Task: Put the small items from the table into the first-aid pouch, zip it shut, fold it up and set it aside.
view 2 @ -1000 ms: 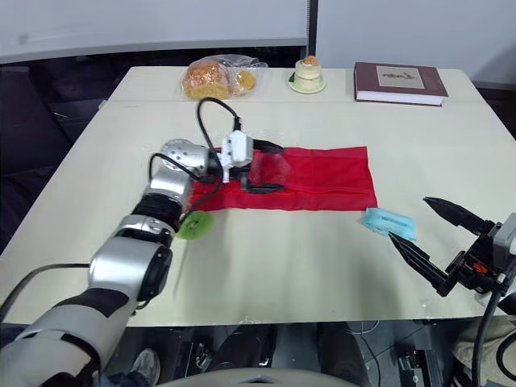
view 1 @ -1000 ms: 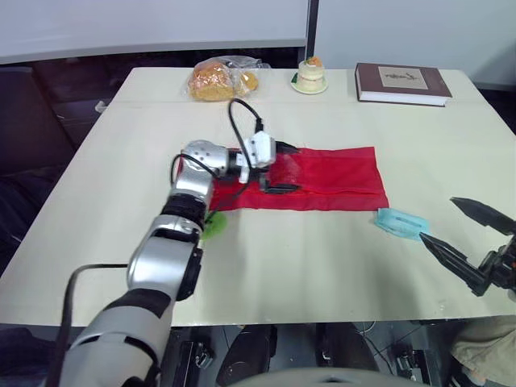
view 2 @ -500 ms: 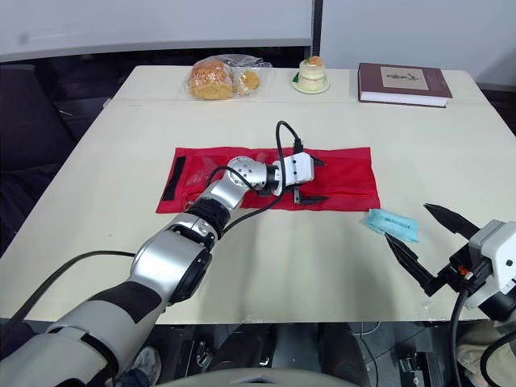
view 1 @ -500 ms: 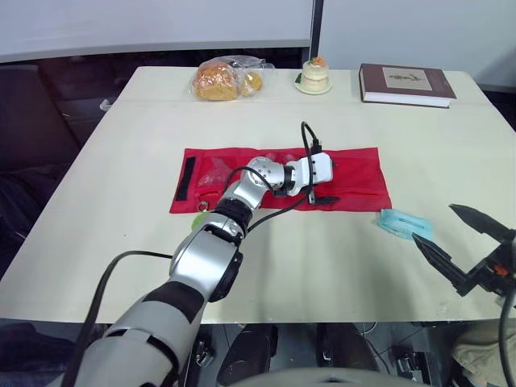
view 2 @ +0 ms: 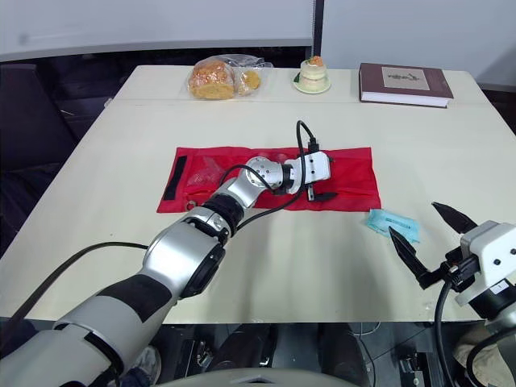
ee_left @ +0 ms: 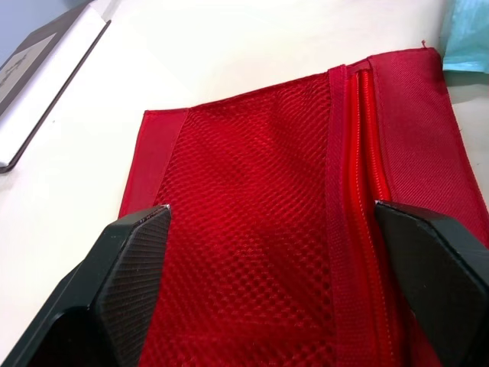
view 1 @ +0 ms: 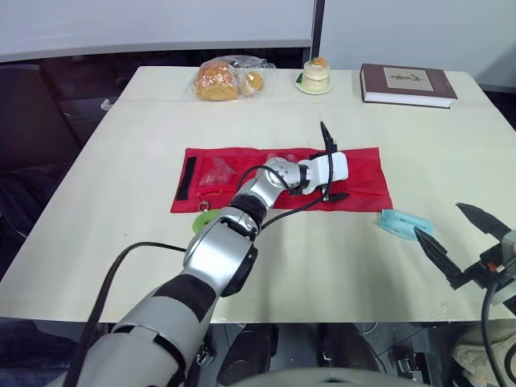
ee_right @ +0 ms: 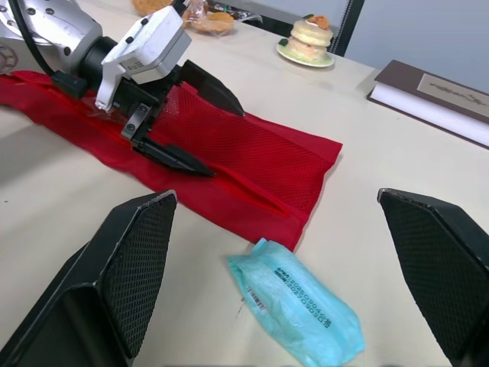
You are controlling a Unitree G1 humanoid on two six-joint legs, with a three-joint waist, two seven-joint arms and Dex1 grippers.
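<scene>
Along the far edge of the pale worktop, three things stand in a row at the top of the frame. A clear bread bag lies left of centre. A small cake on a plate sits near the middle. A dark brown book lies flat at upper right, well apart from the cake.

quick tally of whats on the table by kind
pouches: 1 (red pouch)
loose small items: 2 (blue packet, green item)
food: 2 (bagged bread, cake)
books: 1 (brown book)
total: 6
</scene>
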